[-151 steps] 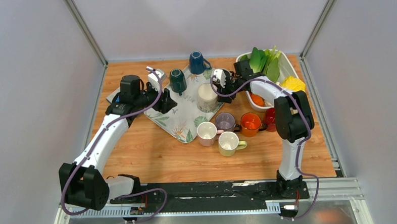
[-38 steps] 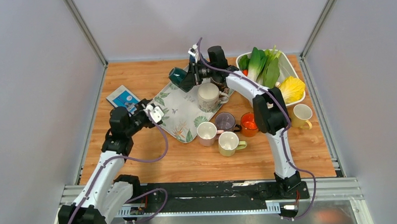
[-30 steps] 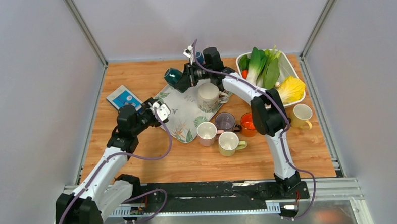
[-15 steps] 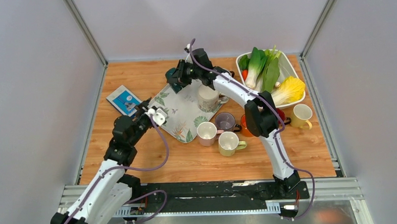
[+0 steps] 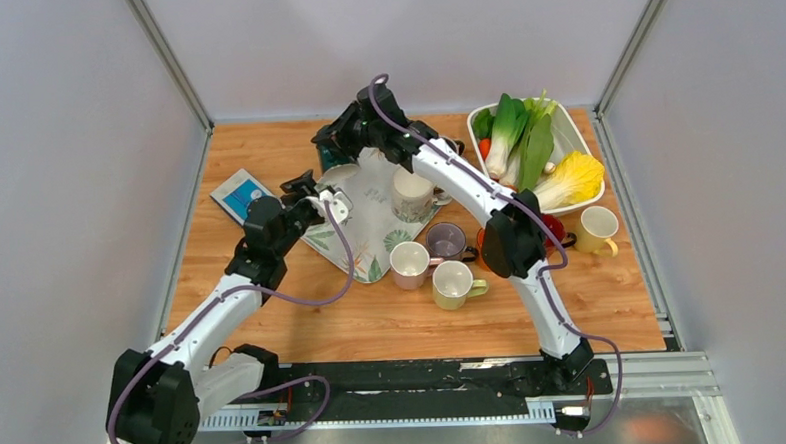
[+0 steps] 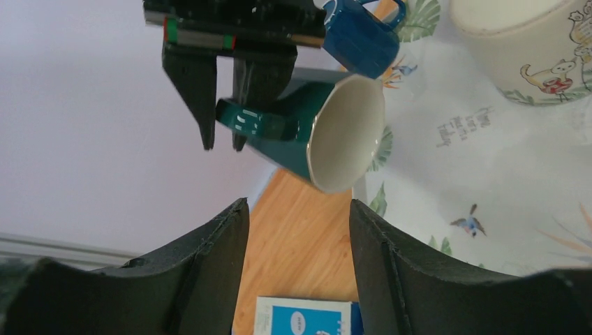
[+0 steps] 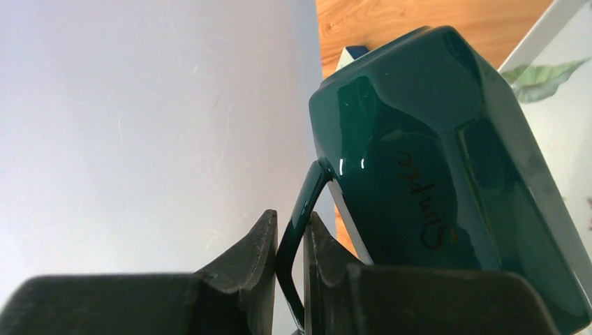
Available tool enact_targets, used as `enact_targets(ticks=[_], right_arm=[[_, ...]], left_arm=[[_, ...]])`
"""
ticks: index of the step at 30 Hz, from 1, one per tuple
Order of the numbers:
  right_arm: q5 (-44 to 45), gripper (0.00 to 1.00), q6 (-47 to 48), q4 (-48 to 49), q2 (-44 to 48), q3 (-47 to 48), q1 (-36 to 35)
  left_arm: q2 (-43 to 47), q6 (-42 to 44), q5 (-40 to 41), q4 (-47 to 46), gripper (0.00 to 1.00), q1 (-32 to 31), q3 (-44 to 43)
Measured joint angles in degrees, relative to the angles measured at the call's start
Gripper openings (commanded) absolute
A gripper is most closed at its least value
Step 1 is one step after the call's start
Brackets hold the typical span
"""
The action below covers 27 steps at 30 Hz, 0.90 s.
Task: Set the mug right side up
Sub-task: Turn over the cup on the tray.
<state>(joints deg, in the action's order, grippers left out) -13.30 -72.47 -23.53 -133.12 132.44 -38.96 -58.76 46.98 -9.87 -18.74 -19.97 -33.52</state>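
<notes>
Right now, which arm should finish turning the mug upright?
Right: the right gripper is shut on the dark green mug by its handle, tilted mid-air; the left gripper is open and empty.

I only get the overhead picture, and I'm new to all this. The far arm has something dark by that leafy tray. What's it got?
Observer: Its own wrist camera shows the right gripper shut on the handle of a dark green mug.
Operator: Is the mug the right way up?
Observer: Not yet. In the left wrist view it hangs tilted, its cream inside showing to that camera.
Operator: And the other arm?
Observer: The left gripper is open and empty, pointed at the mug.
</notes>
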Motion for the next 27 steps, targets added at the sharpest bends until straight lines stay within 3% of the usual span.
enact_targets(ticks=[9,17,20,23,25,27], right_arm=[[1.95,0.00,-10.93,-7.28,0.11,-0.35,-1.36],[2.69,0.00,-19.28,-9.25,0.72,-3.72,-0.87],[2.69,0.00,-21.20,-9.86,1.11,-4.28,-0.55],[2.38,0.00,-22.18,-9.66,1.46,-4.28,-0.33],[2.38,0.00,-22.45,-9.64,1.77,-4.28,-0.28],[2.40,0.00,-22.56,-9.81,2.01,-4.39,-0.22]], left_arm=[[-9.57,3.15,7.65,-9.40,0.64,-2.84,-0.22],[-19.80,5.64,13.00,-18.34,0.50,-3.26,-0.46],[-20.83,5.79,12.83,-19.39,0.34,-3.32,-0.48],[-20.94,6.29,12.35,-19.74,0.26,-3.39,-0.48],[-20.92,6.69,11.63,-19.67,0.11,-3.39,-0.48],[-20.90,6.86,11.50,-19.76,0.02,-3.41,-0.48]])
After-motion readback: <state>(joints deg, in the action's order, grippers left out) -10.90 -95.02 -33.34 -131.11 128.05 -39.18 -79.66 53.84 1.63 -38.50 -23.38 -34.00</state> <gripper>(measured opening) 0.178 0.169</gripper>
